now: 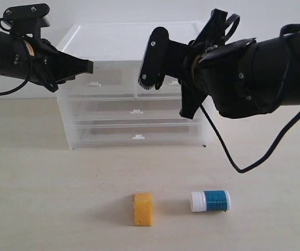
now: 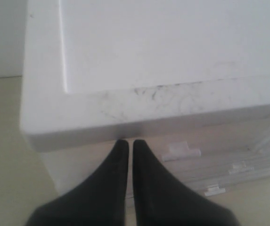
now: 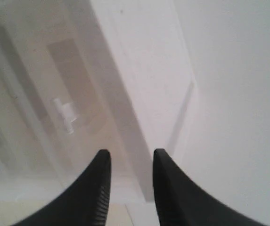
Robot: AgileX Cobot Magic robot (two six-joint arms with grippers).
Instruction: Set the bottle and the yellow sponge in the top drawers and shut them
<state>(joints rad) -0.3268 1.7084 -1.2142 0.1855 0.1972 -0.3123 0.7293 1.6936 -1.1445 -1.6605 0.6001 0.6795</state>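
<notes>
The yellow sponge (image 1: 143, 209) stands on the table near the front. The bottle (image 1: 210, 201), teal with a white cap, lies on its side to the right of it. Both top drawers (image 1: 108, 78) of the chest look shut, and their small white handles (image 2: 182, 150) (image 3: 65, 114) show in the wrist views. My left gripper (image 1: 89, 66) (image 2: 126, 142) is shut and empty, with its tips at the front of the left top drawer just under the white lid. My right gripper (image 1: 164, 89) (image 3: 132, 154) hangs open and empty in front of the right top drawer, hiding much of it.
The translucent chest (image 1: 134, 39) stands at the back centre with a white top and two full-width drawers (image 1: 136, 123) below the top pair. The right arm's black cable (image 1: 233, 157) loops down over the table to the right of the chest.
</notes>
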